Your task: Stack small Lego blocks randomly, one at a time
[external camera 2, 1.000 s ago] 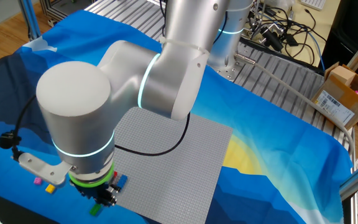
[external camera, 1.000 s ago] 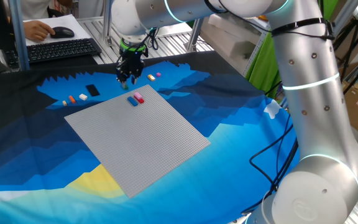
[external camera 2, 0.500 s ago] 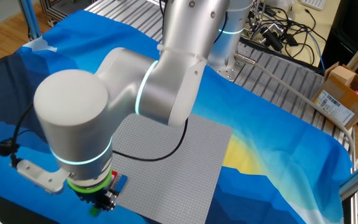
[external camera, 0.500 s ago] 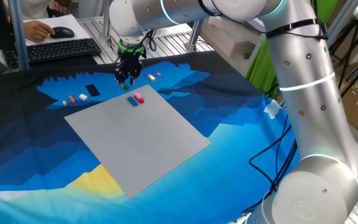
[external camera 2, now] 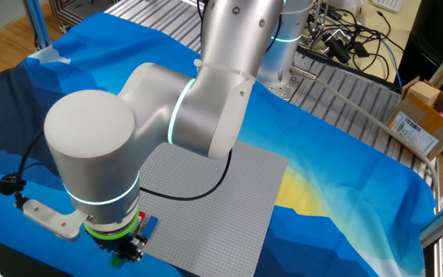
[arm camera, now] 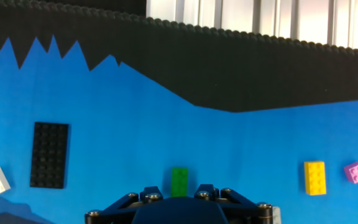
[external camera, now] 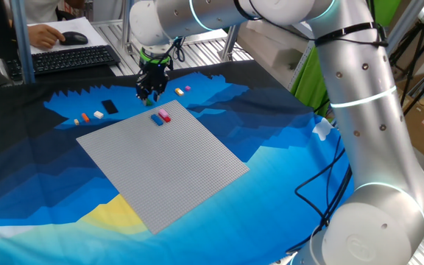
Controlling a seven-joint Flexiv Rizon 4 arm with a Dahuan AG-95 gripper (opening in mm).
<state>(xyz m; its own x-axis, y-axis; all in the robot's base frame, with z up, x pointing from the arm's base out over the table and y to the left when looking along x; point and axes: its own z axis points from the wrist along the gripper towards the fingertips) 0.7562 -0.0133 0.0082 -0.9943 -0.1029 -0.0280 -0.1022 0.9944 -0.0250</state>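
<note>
You're at the pickup: gripper [external camera: 152, 94] poised over the green brick [arm camera: 179, 181], jaw gap unclear; close next.

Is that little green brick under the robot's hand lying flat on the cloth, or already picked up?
Lying flat. In the hand view the green brick rests studs-up on the blue cloth, right by the gripper. Whether the fingers touch it cannot be told.

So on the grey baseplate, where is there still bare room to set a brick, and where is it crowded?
Nearly all of the grey baseplate is bare, from its middle to the yellow cloth patch. Only the far corner is crowded: the pink brick, the blue brick, and the gripper over the green brick.
</note>
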